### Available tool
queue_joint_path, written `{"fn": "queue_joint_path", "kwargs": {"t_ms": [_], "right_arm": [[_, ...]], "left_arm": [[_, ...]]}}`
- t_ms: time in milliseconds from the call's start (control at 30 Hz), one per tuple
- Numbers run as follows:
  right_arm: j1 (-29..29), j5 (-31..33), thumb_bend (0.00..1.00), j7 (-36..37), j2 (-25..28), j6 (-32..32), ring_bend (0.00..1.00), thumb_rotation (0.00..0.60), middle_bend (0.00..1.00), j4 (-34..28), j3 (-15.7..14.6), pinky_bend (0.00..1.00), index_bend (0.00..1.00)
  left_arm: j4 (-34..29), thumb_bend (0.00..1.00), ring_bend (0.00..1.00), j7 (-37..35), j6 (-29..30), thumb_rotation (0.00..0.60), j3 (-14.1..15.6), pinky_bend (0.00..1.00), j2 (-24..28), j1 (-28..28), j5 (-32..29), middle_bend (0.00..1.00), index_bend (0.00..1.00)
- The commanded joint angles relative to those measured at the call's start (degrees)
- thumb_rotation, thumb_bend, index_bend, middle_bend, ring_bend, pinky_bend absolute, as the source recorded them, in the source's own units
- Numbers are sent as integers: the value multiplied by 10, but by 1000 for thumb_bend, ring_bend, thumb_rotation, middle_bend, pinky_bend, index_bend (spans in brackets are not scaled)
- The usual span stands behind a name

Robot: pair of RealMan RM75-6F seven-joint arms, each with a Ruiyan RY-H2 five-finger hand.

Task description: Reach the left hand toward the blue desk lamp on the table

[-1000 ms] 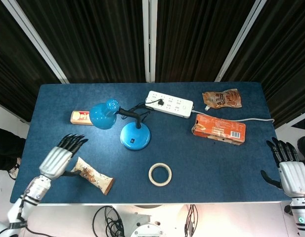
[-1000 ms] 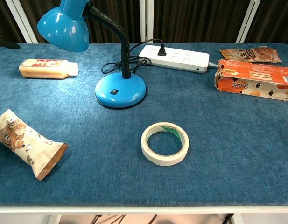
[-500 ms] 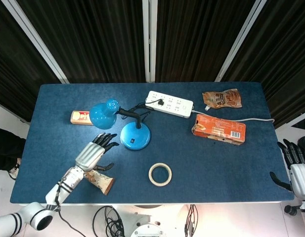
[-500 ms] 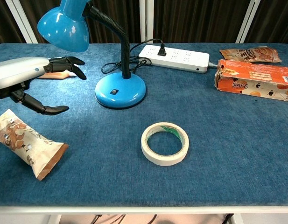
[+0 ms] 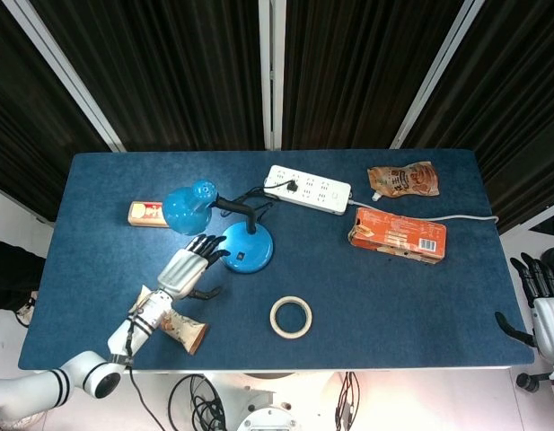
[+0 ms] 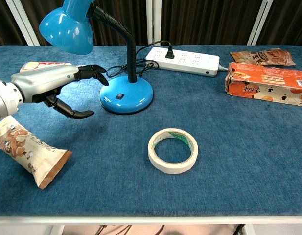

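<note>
Since half a sec ago, left hand (image 6: 53, 85) has slid right across the tabletop (image 6: 239, 147), now just beside the blue desk lamp (image 6: 126, 94) base, left-centre of chest view; fingers (image 6: 94, 71) spread, thumb dropped, holding nothing, prob. shaped to wrap the base or neck. Lamp sits centre-left in head view, shade tipped toward upper left. Right hand (image 5: 544, 301) parked at lower-right edge, off the tabletop, fingers apart, idle. Reach looks nearly done.

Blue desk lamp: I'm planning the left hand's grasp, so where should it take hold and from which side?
Probably the black gooseneck of the blue desk lamp, just above the round base, approached from the lamp's left. The neck is slim and upright there, the left hand already lies open on that side, and the cord runs behind.
</note>
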Motion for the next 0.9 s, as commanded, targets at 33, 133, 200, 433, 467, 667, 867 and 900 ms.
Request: {"fn": "queue_joint_path", "kwargs": {"t_ms": [33, 133, 200, 433, 467, 667, 867, 900], "right_arm": [[0, 2, 211, 0, -1, -1, 0, 600, 0, 1, 0, 0, 0], [0, 5, 211, 1, -1, -3, 0, 600, 0, 3, 1, 0, 0], [-1, 6, 211, 2, -1, -3, 0, 600, 0, 5, 2, 0, 0], [-3, 11, 210, 7, 1, -3, 0, 600, 0, 9, 4, 0, 0], [-3, 12, 211, 9, 1, -3, 0, 600, 0, 10, 4, 0, 0], [-5, 13, 212, 16, -1, -5, 0, 600, 0, 17, 4, 0, 0], [-8, 15, 211, 24, -2, -3, 0, 600, 0, 24, 4, 0, 0], [-8, 15, 211, 24, -2, -3, 0, 600, 0, 25, 4, 0, 0]], "left_arm": [[11, 294, 0, -6, -8, 468, -1, 0, -7, -8, -6, 0, 187], [26, 295, 0, -9, -13, 468, -1, 0, -17, -15, -9, 0, 187], [34, 295, 0, -10, -14, 467, -1, 0, -24, -19, -12, 0, 187], [56, 295, 0, -11, -17, 469, 0, 0, -41, -28, -20, 0, 186], [58, 295, 0, -10, -18, 470, 1, 0, -43, -29, -22, 0, 187], [69, 296, 0, -6, -20, 465, 3, 0, -51, -33, -28, 0, 187], [70, 298, 0, -5, -18, 466, 9, 0, -53, -35, -28, 0, 187], [70, 298, 0, -5, -16, 468, 9, 0, -53, -35, -27, 0, 187]]}}
